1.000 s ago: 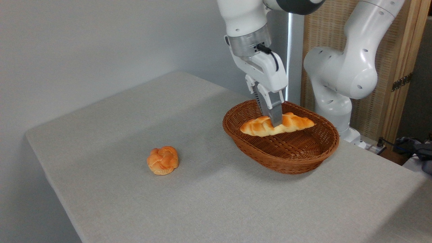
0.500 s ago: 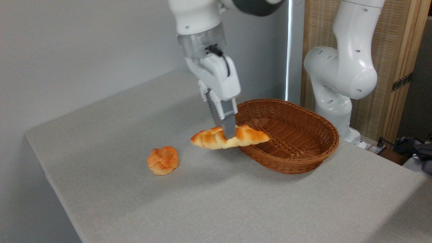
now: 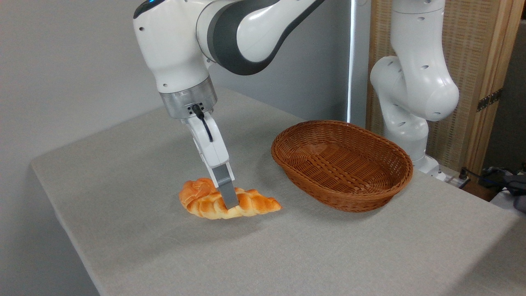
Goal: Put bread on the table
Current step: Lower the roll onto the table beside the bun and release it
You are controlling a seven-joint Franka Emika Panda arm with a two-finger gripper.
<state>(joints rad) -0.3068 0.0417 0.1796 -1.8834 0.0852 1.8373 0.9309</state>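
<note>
Pincer (image 3: 230, 202) grips bread (image 3: 250, 204), seemingly touching table (image 3: 328, 246), beside bun (image 3: 193, 190).

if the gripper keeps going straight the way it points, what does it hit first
The gripper, shut on the braided golden-orange loaf, points down and slightly right. Past the loaf, the light grey fabric-like table comes first; whether the loaf already touches it is unclear.

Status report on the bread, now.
Tool shut on bread. Loaf low at the table, outside basket. Bun right behind it, crowding the spot.
</note>
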